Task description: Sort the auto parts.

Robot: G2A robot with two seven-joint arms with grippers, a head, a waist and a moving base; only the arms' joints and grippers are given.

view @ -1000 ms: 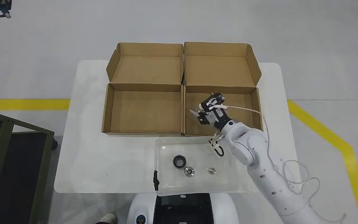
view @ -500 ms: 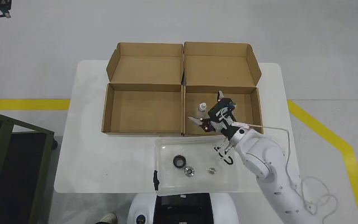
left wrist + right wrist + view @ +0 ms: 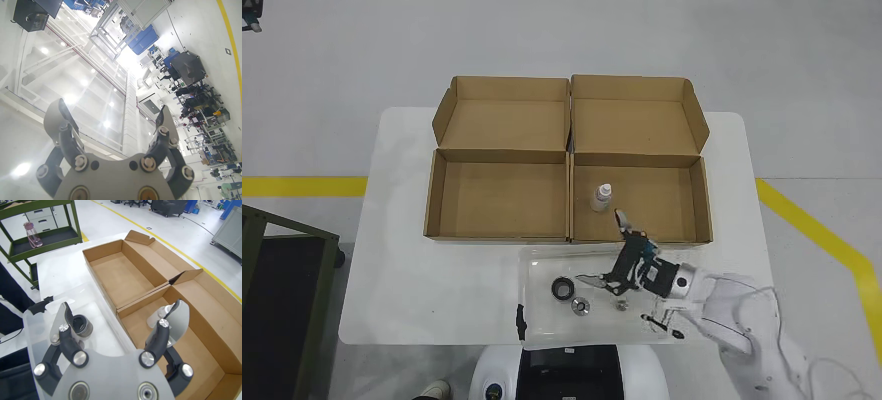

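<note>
Top view: right gripper (image 3: 600, 247), fingers (image 3: 619, 216) spread, hangs above the tray (image 3: 539, 262) rim (3 parts (image 3: 563, 289) inside).

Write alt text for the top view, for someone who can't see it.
The right pincer hangs open above the far edge of the clear tray, which holds a dark ring, a silver round part and a smaller piece. Beyond it on the white table stand two open cardboard boxes: the left box empty, the right box holding a small white part.
</note>
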